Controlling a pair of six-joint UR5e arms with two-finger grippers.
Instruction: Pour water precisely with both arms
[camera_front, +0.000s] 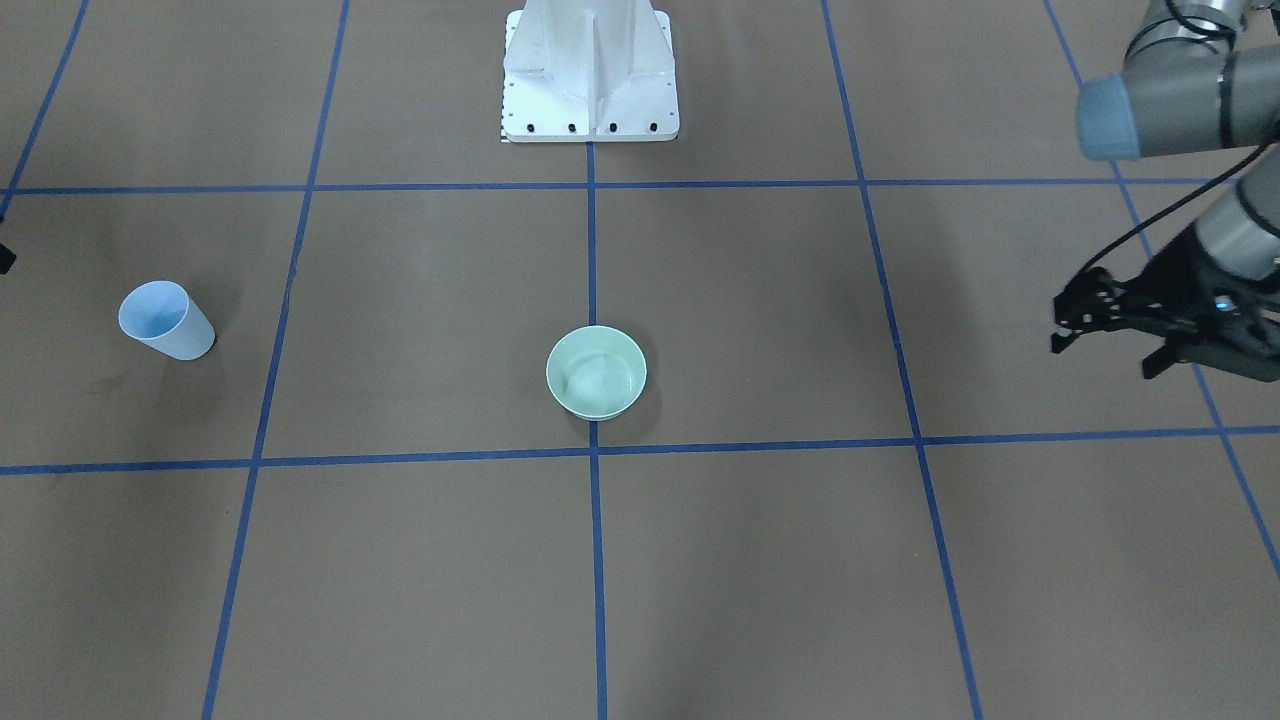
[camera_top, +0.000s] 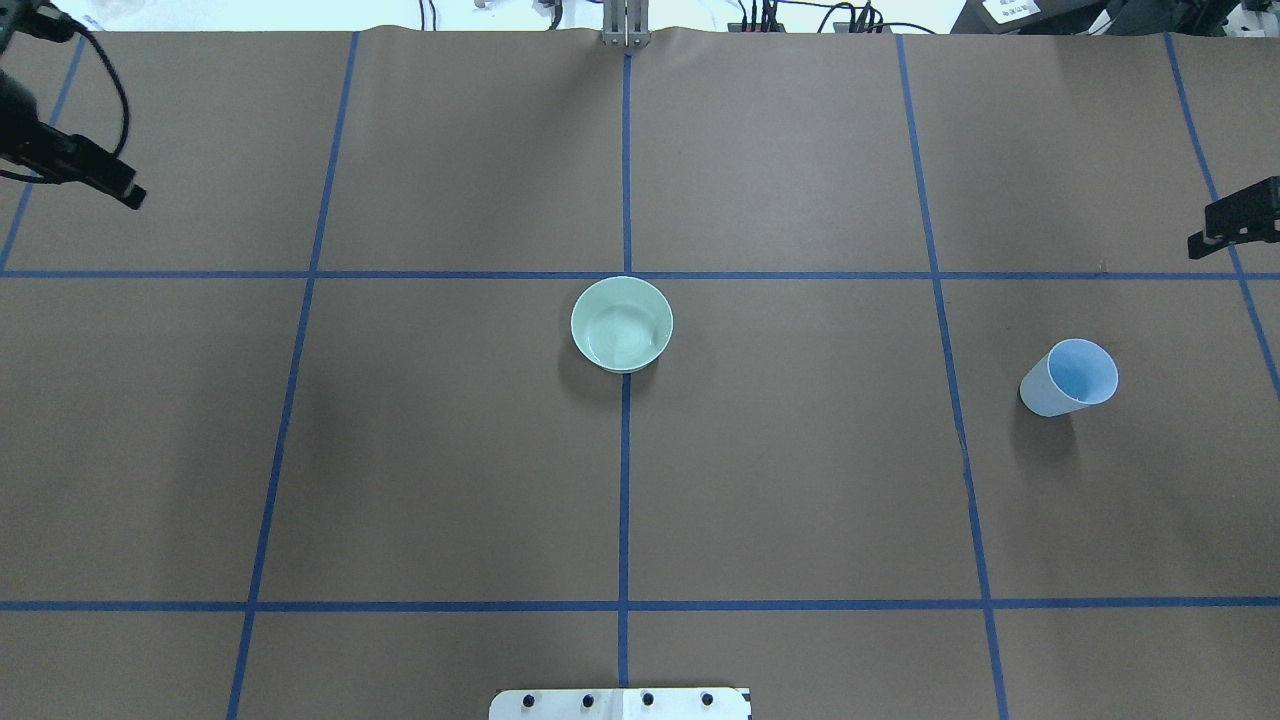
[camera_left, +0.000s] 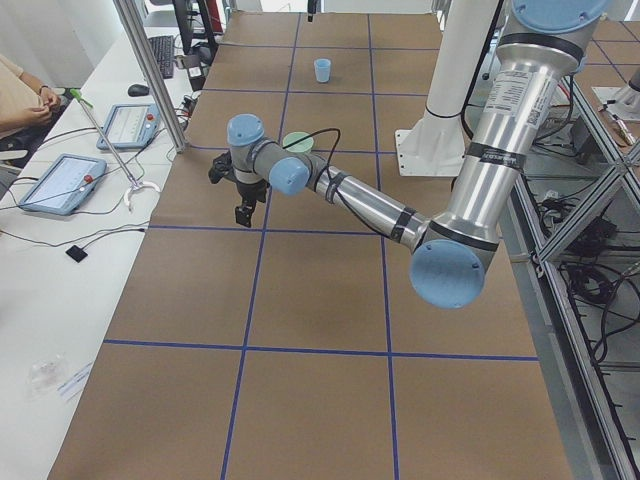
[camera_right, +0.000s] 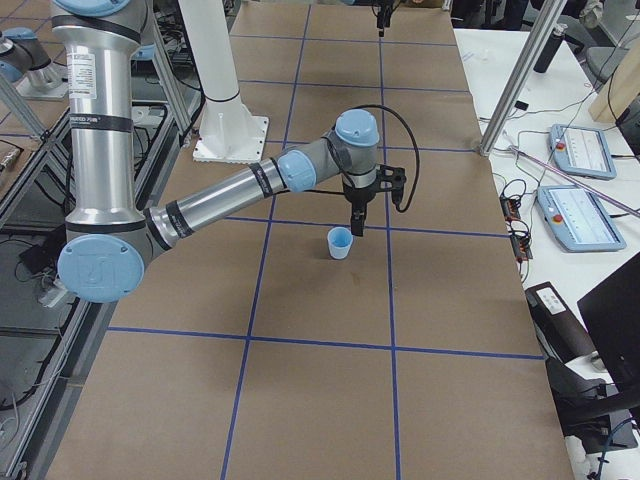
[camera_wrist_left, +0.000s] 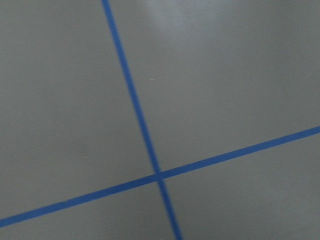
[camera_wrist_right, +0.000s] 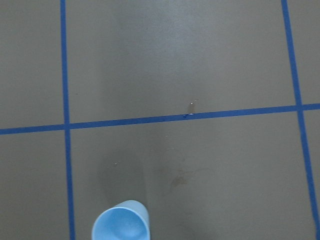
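No water shows inside the green bowl (camera_top: 592, 298), centre frame. Left gripper (camera_front: 1105, 352) hangs spread wide at the front view's right edge. Right gripper (camera_top: 1235, 218), which is wide open, should grip the nearby upright blue cup (camera_top: 1068, 378) squarely at mid-wall.

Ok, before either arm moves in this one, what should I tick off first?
1. Blue cup upright, nothing gripping it: ok.
2. Green bowl upright on the centre tape line: ok.
3. Left hand open and empty: ok.
4. Right hand open: ok.
5. Cup holds water: cannot tell.
6. Table dry near the cup: ok, only dull scuff marks there.
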